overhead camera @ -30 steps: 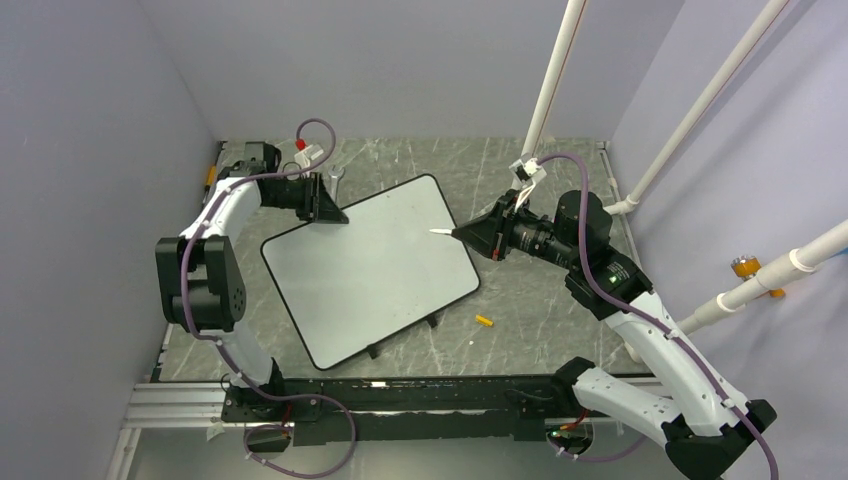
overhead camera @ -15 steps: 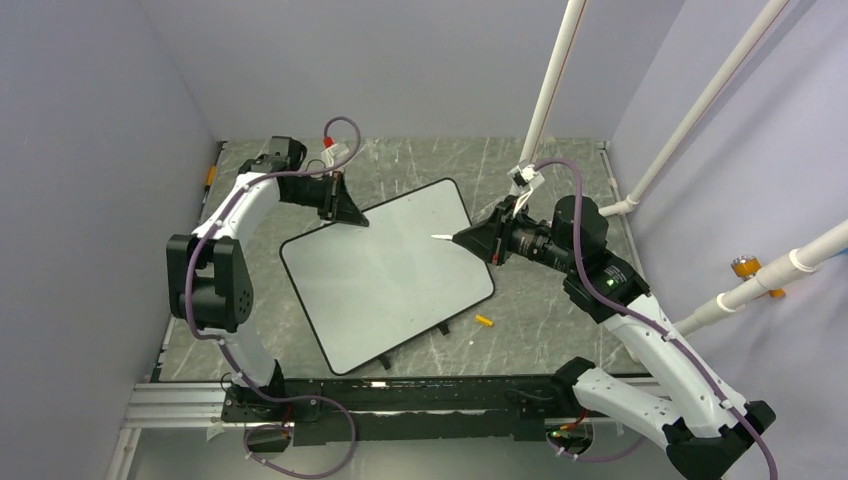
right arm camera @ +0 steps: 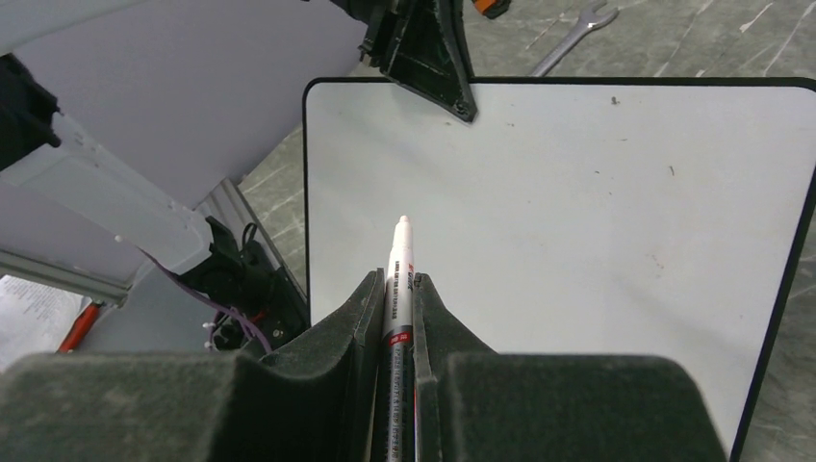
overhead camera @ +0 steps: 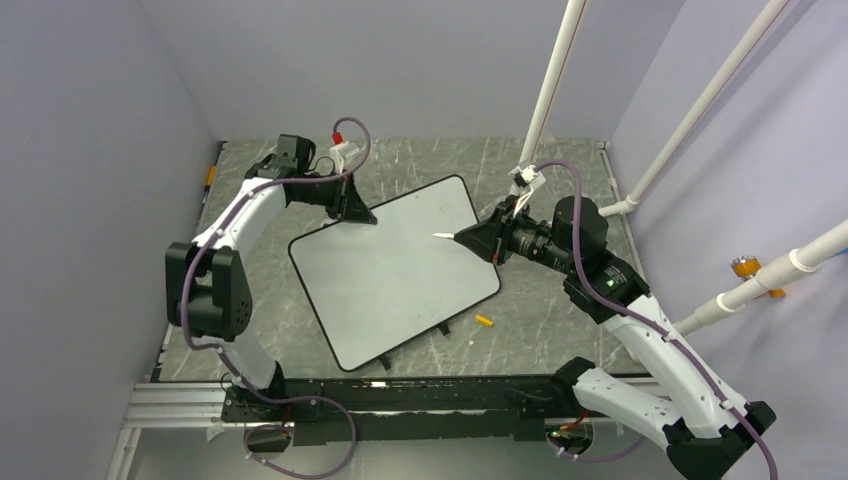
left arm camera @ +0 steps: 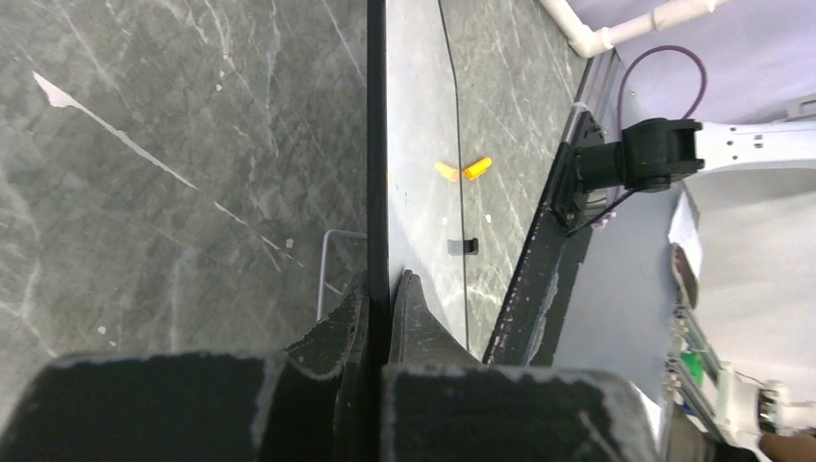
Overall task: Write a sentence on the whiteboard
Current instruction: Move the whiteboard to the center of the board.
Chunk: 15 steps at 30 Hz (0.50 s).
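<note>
Jaws, left: you have them closed tight on the thin black rim of the whiteboard (overhead camera: 392,275), partway along its far edge; your left wrist view shows that rim edge-on, pinched between both fingers (left arm camera: 339,332). Jaws, right: clamped on a white marker (right arm camera: 400,279), its barrel lying in the slot between the pads with the pale tip pointing out over the right part of the board; you cannot tell from these views whether the tip touches the surface. Whiteboard: tilted, its far edge held up off the grey marbled counter (overhead camera: 560,330), set at a slant, face plain white with a few small dark specks, two small black clips (overhead camera: 443,329) on its near edge. Against the view of a second ago, the board has slid toward the right and turned a little, its right corner now closer to the right arm (overhead camera: 640,320), and the left arm (overhead camera: 235,225) has swung rightward with the far edge it holds. Right arm and marker: placed much as before. Orange cap (overhead camera: 484,321): on the counter just beyond the board's near right edge, unmoved. Wrench (right arm camera: 573,34): on the counter past the board's far edge, near the left jaws.
</note>
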Each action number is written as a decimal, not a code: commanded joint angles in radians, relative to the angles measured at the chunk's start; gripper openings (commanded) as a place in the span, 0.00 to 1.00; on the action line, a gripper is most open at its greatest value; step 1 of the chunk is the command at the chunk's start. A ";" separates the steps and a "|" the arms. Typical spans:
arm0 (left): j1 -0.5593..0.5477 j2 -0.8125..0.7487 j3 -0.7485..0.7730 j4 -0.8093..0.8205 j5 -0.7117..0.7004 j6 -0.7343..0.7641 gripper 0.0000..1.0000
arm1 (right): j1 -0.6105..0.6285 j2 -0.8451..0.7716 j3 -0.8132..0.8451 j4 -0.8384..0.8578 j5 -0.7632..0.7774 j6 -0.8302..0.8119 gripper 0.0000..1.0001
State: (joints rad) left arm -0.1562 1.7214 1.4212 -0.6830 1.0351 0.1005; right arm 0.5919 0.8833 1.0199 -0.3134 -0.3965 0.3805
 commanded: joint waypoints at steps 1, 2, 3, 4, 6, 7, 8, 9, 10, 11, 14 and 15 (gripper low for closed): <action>-0.003 -0.141 -0.086 0.258 -0.327 0.180 0.00 | 0.004 -0.025 0.014 0.005 0.029 -0.033 0.00; -0.004 -0.172 -0.113 0.284 -0.341 0.185 0.00 | 0.005 -0.026 0.014 0.004 0.029 -0.035 0.00; -0.005 -0.200 -0.139 0.309 -0.366 0.189 0.00 | 0.005 -0.023 0.012 0.004 0.025 -0.036 0.00; -0.008 -0.228 -0.165 0.334 -0.383 0.193 0.00 | 0.005 -0.021 0.012 0.006 0.021 -0.037 0.00; -0.021 -0.271 -0.193 0.352 -0.416 0.210 0.00 | 0.006 -0.017 0.012 0.005 0.016 -0.041 0.00; -0.031 -0.284 -0.195 0.346 -0.422 0.224 0.00 | 0.006 -0.016 0.012 0.004 0.015 -0.045 0.00; -0.039 -0.292 -0.191 0.333 -0.433 0.240 0.00 | 0.006 -0.014 0.014 0.001 0.014 -0.048 0.00; -0.046 -0.300 -0.186 0.321 -0.440 0.260 0.00 | 0.005 -0.015 0.015 -0.003 0.012 -0.053 0.00; -0.052 -0.304 -0.181 0.305 -0.447 0.278 0.00 | 0.004 -0.014 0.017 -0.005 0.011 -0.058 0.00; -0.054 -0.310 -0.177 0.288 -0.447 0.297 0.00 | 0.006 -0.015 0.017 -0.008 0.012 -0.062 0.00; -0.054 -0.319 -0.153 0.226 -0.455 0.323 0.00 | 0.005 -0.016 0.000 0.012 -0.019 -0.066 0.00; -0.055 -0.319 -0.142 0.198 -0.464 0.326 0.00 | 0.004 -0.016 -0.010 0.026 -0.038 -0.063 0.00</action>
State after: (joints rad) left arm -0.2249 1.4189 1.2346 -0.5514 0.8902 0.1318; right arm 0.5926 0.8761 1.0195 -0.3283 -0.3920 0.3393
